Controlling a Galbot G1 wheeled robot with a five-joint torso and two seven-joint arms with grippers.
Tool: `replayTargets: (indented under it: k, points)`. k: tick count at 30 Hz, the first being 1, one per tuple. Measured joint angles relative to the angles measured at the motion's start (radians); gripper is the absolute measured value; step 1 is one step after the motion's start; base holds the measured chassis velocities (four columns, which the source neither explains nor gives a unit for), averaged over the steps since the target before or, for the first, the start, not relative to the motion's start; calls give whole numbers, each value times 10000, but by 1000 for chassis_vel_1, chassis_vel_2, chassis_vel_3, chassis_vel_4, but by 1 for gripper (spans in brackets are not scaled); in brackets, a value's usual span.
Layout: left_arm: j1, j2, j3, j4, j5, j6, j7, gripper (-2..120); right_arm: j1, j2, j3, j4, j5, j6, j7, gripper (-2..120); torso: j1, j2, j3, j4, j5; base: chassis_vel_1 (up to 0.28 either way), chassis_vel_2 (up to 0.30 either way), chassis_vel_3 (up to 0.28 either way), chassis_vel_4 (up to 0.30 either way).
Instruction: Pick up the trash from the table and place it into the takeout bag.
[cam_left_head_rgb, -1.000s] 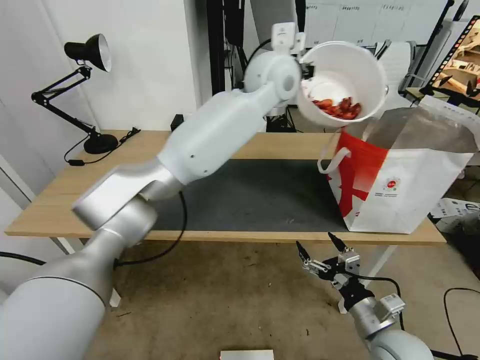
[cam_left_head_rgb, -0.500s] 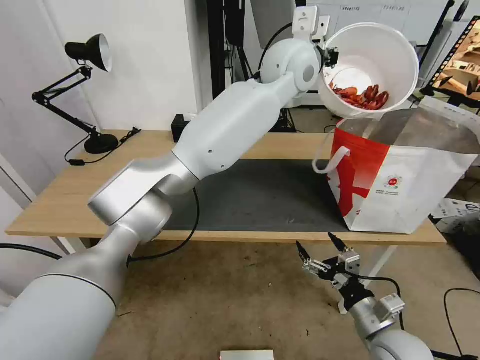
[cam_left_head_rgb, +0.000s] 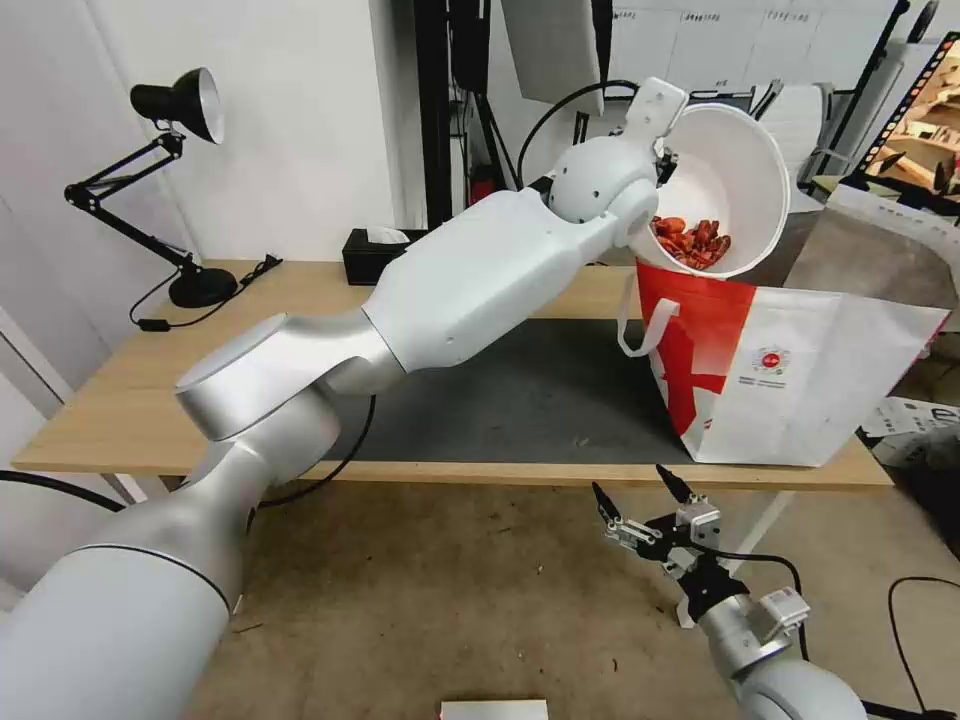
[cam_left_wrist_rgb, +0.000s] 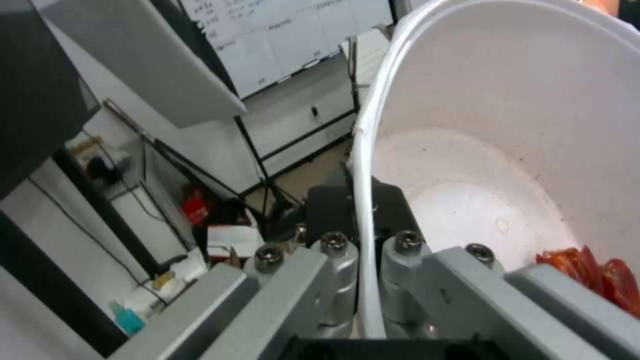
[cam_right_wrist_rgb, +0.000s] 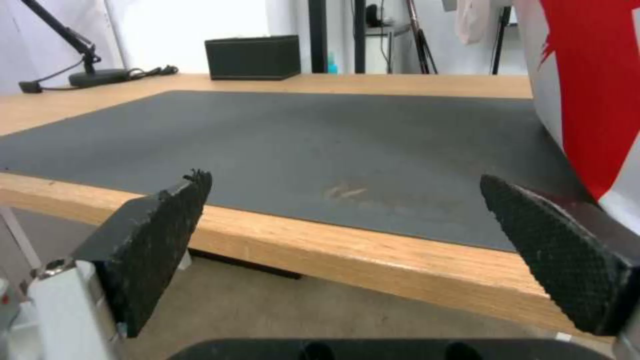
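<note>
Left tool pinches the white round bowl's rim — tilted to tip red crayfish shells into the boxy red-and-white takeout bag. Right tool hangs spread below the tabletop edge — idle.

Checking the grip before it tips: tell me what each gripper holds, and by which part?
The left gripper pinches the white bowl by its rim. The right gripper holds nothing.

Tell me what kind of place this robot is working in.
Most likely a robotics lab or test workshop, not a home or restaurant. A light-wood table with a dark grey mat stands on bare concrete, a black desk lamp sits at one end, and whiteboards and equipment stands line the back.
</note>
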Motion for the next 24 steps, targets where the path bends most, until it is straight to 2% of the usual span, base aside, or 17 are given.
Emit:
replayTargets:
  k: [5, 9, 11, 12, 14, 16, 17, 20, 21, 24]
  points:
    - [14, 9, 302, -176, 421, -17, 106, 0, 0, 0, 1, 0, 0, 0, 0, 100, 0, 0, 0, 0, 0, 0, 0, 0, 0]
    - [55, 18, 473, -293, 693, -332, 354, 0, 0, 0, 0, 0, 0, 0, 0, 100, 0, 0, 0, 0, 0, 0, 0, 0, 0]
    - [98, 23, 588, -447, 871, -933, 650, 5, 0, 0, 0, 0, 0, 0, 0, 100, 0, 1, 0, 0, 0, 0, 0, 0, 0]
    - [102, 23, 646, -509, 930, -1309, 815, 11, 0, 0, 0, 0, 0, 0, 0, 100, 0, 0, 0, -1, 0, 0, 0, 0, 0]
    - [99, 23, 685, -558, 977, -1505, 898, 15, 0, 0, 0, 0, 0, 0, 0, 100, 0, 1, 0, 0, 0, 0, 0, 0, 0]
    - [68, 23, 776, -679, 1054, -1786, 973, 25, 0, 0, 0, 0, 0, 0, 0, 100, 0, 0, 0, 0, 0, 0, 0, 0, 0]
    - [68, 23, 776, -679, 1054, -1786, 973, 25, 0, 0, 0, 0, 0, 0, 0, 100, 0, 0, 0, 0, 0, 0, 0, 0, 0]
    - [39, 25, 872, -825, 1144, -1971, 1021, 39, 0, 0, 0, 0, 0, 0, 0, 100, 0, 1, 0, -1, 0, 0, 0, 0, 0]
    - [39, 25, 872, -825, 1144, -1971, 1021, 39, 0, 0, 0, 0, 0, 0, 0, 100, 0, 1, 0, -1, 0, 0, 0, 0, 0]
    - [43, 28, 895, -865, 1143, -2117, 971, 53, 0, 0, 0, 0, 0, 0, 0, 100, 0, 1, 0, 0, 0, 0, 0, 0, 0]
